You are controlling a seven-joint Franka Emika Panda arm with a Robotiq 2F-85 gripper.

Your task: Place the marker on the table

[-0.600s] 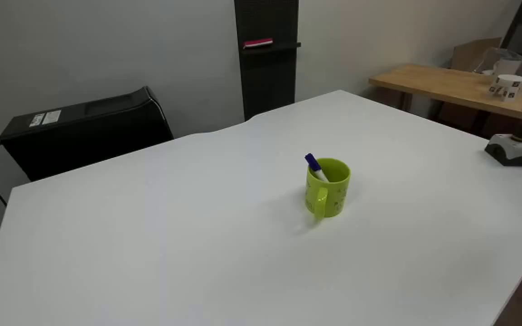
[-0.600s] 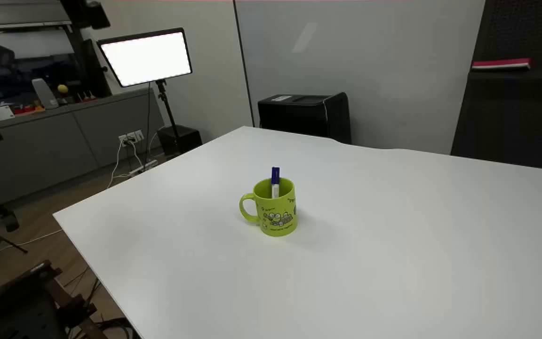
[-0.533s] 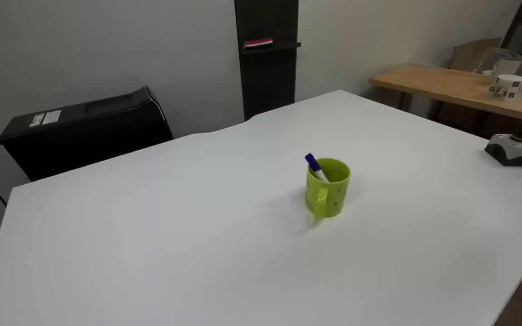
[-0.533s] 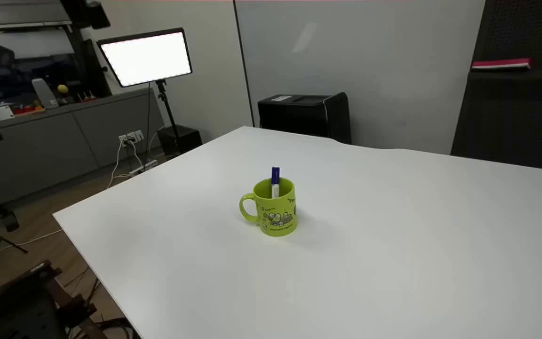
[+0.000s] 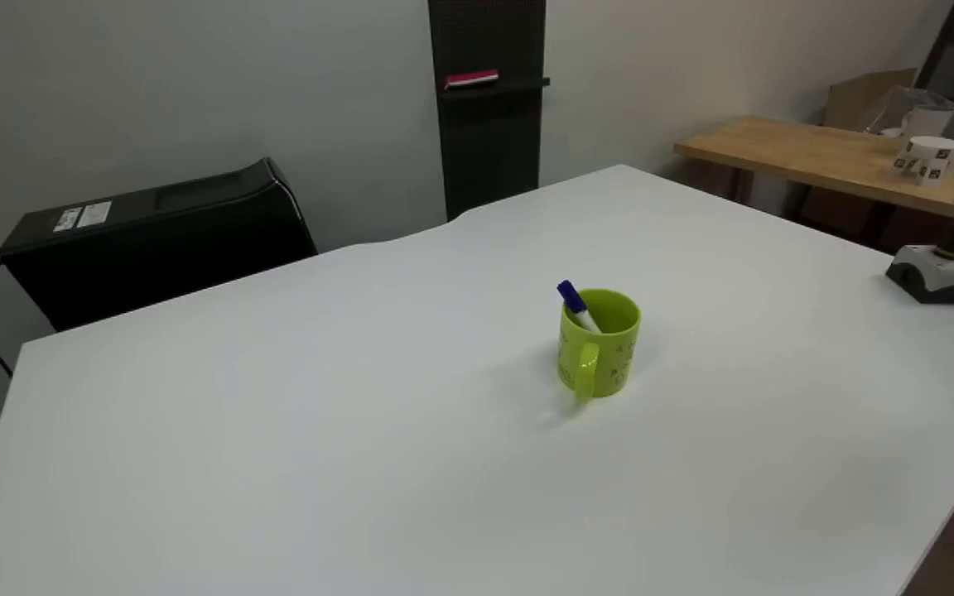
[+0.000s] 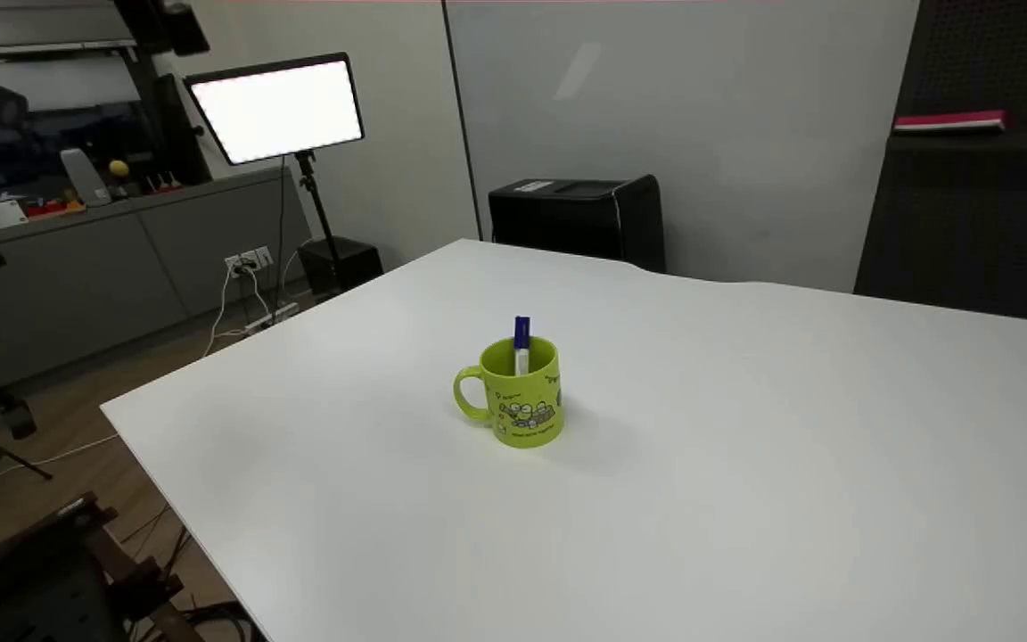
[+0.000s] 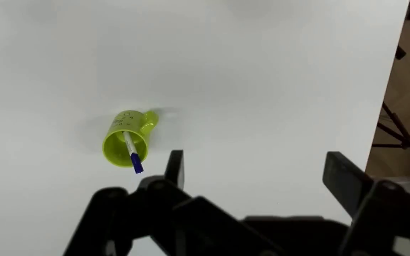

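The marker, with a whitish body and blue cap, leans inside the lime-green cup, cap end up, in both exterior views (image 5: 573, 296) (image 6: 521, 334) and in the wrist view (image 7: 132, 151). Its lower end is hidden by the cup in the exterior views. The green cup (image 5: 614, 362) stands upright on the white table (image 5: 278, 430); it also shows in an exterior view (image 6: 527, 412) and the wrist view (image 7: 124, 122). My gripper (image 7: 255, 156) is open and empty above the table, with the cup and marker beyond its left finger. The gripper shows in only one of the exterior views, at the top edge.
A grey and black button box (image 5: 941, 275) sits at the table's edge. A light-wood table (image 5: 775, 153) with clutter stands behind. A black case (image 6: 576, 218) and a lit lamp panel (image 6: 277, 107) stand beyond the white table. One table edge shows in the wrist view (image 7: 386, 85).
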